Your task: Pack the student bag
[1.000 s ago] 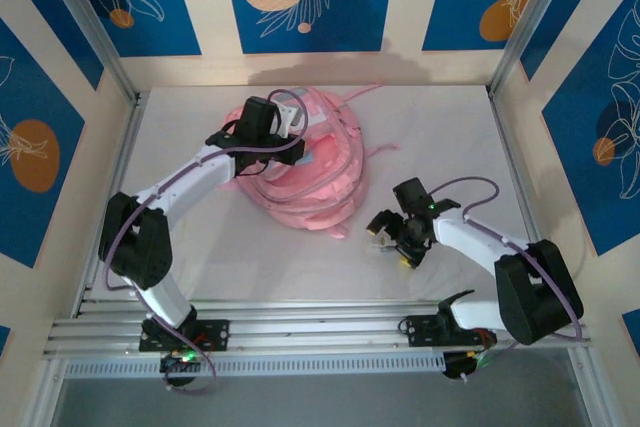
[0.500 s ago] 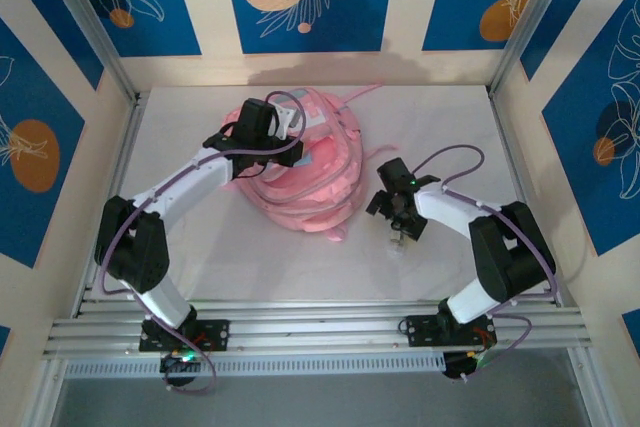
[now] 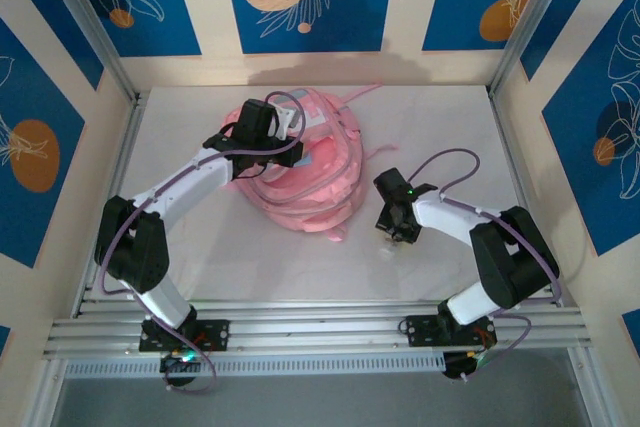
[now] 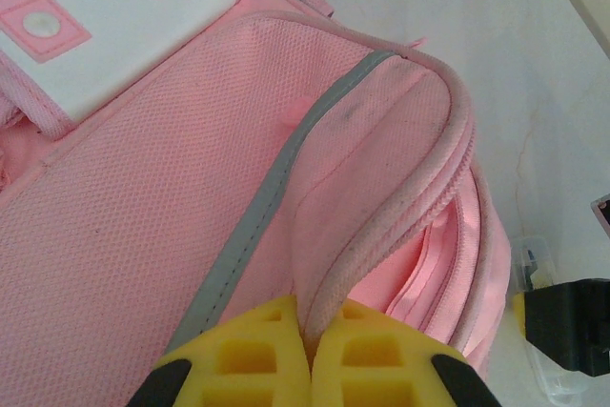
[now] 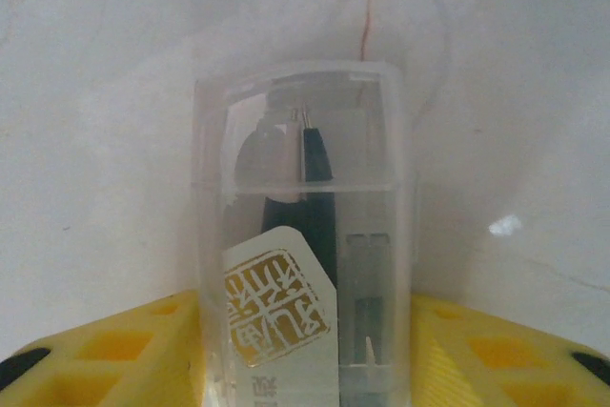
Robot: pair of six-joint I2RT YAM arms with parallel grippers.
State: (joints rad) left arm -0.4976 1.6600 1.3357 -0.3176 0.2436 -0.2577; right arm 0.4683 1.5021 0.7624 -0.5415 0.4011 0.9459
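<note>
Pick-up step: the left tool (image 4: 310, 361) pinches the rim of the pink bag (image 3: 318, 187) on the worktop (image 3: 450, 127). The right tool (image 5: 305, 340) straddles a clear case (image 5: 303, 169); whether it is clamped I cannot tell. The next move calls for lifting it into the bag.

bag (image 3: 318, 175) pink, frame centre, on white table (image 3: 200, 247) | left gripper (image 3: 289, 147) on bag's upper left | right gripper (image 3: 393, 233) tipped down, just right of bag's lower edge | small pale case (image 3: 386, 244) at its tip

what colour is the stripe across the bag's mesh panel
Grey; the stripe shows best in the left wrist view.
</note>
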